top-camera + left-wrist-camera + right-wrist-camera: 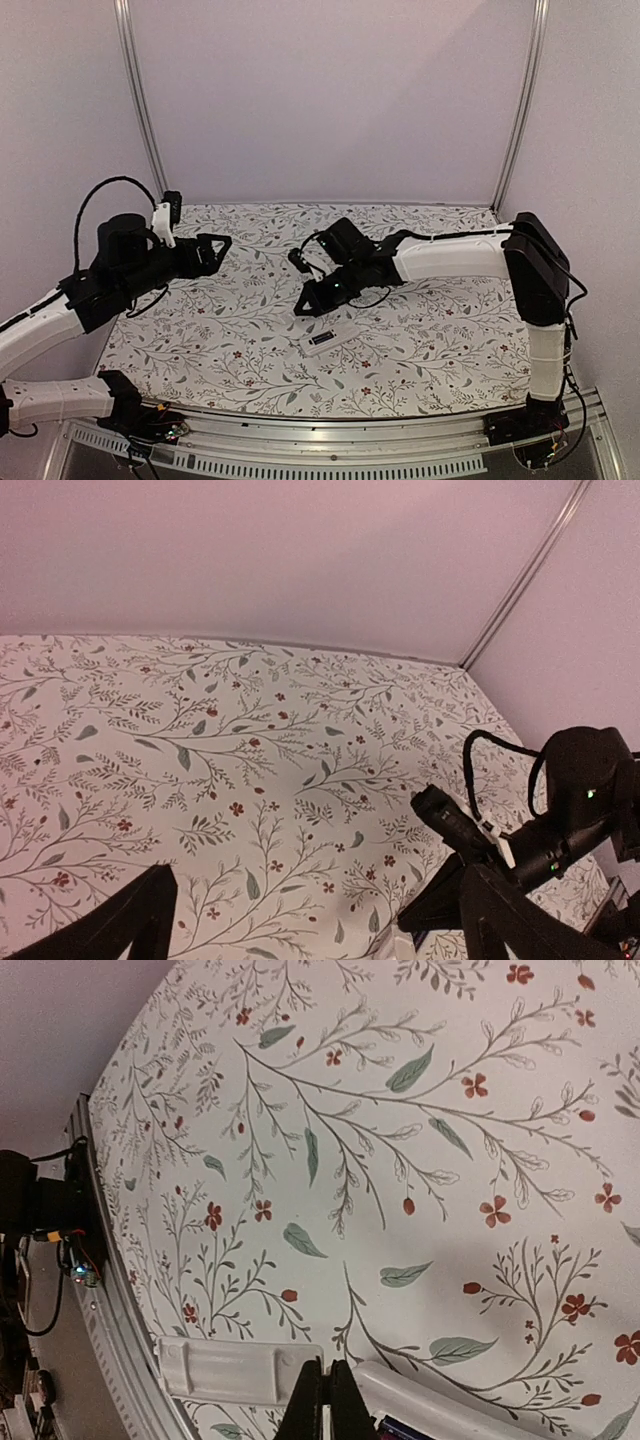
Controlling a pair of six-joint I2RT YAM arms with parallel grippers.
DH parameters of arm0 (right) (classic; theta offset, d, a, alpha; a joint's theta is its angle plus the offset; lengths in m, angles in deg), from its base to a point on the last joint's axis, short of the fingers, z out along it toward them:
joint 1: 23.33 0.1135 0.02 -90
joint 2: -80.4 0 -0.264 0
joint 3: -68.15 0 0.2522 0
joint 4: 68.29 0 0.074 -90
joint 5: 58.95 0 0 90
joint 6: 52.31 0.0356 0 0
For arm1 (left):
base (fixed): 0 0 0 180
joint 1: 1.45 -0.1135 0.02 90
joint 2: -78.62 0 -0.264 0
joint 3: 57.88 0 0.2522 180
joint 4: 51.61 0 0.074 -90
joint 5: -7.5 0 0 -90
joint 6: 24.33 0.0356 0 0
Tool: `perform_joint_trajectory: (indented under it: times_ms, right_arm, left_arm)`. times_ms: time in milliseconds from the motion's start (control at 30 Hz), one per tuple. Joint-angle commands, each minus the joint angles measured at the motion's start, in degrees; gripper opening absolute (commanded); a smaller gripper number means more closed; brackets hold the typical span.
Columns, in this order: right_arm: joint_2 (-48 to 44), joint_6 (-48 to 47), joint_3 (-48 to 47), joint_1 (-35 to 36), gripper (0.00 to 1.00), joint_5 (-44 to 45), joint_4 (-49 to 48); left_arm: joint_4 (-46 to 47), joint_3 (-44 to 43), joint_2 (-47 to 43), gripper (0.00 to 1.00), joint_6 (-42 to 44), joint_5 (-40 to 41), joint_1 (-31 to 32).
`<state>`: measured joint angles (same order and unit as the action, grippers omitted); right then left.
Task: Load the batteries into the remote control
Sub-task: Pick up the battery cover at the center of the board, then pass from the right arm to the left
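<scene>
Remote control (326, 340): slim white bar, flat on the floral table (220, 330), front middle, dark window facing up. Small flat white cover piece (240, 1370) in the right gripper, seen clearly only from the right wrist. Batteries: not made out in any view; impossible to place.

Hazards, as judged:
- Closed tips, gripping the cover above the table, likely to skid the remote aside if lowered onto it, given a light, loose part on cloth.
- Shut jaws unable to take up a slim cylinder without first parting; parting this near the remote likely to knock it.
- Black cylinders prone to rolling, and hard to spot against dark gripper parts.

Right gripper (325, 1390): shut tight, holding the white cover piece by its end, tips above the table near the remote, pointing down and to the left. Right arm (450, 255) reached in from the right edge, elbow high, forearm stretched leftward over the table.

Left gripper (213, 246): jaws spread wide, empty, raised over the left side, well apart from the remote, aimed toward the right arm.
</scene>
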<state>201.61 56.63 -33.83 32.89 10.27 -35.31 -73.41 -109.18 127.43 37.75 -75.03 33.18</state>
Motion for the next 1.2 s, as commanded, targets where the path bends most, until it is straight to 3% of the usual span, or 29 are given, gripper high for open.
perform_joint_trajectory:
  times_ms: [0, 133, 333, 400, 600, 667, 933, 1167]
  right_arm:
    - [-11.69, 5.14, 5.78, -4.54, 0.00, -12.62, -13.84]
    - [-16.48, 12.66, 11.74, -7.91, 0.00, -20.57, -25.65]
    - [-20.44, 25.45, 17.24, -9.12, 0.00, -29.09, -45.68]
    - [-20.20, 32.19, 18.98, -9.20, 0.00, -31.29, -57.36]
    - [-11.33, 66.22, 19.41, -9.55, 0.00, -31.59, -98.37]
    - [-9.06, 71.03, 19.79, -9.43, 0.00, -31.06, -99.53]
    - [-14.99, 59.51, 22.79, -9.31, 0.00, -31.48, -85.48]
    - [-14.10, 60.27, 22.50, -8.64, 0.00, -31.09, -86.39]
  left_arm:
    - [9.70, 0.65, -1.40, 1.00, 6.07, -8.42, -0.49]
    - [12.62, 1.20, -1.98, 0.98, 10.57, -14.21, 1.31]
    - [18.63, 2.88, -2.35, 0.86, 21.11, -13.29, 8.73]
    - [21.94, 3.88, -1.62, 0.84, 25.64, -13.12, 12.19]
    - [26.60, 3.22, 3.69, 0.82, 38.30, -9.88, 21.56]
    - [26.92, 2.09, 5.46, 0.82, 40.85, -7.87, 23.37]
    - [30.64, -0.73, 8.39, 0.83, 46.88, 0.41, 26.69]
    - [32.28, -2.55, 11.22, 0.73, 50.49, 0.75, 27.51]
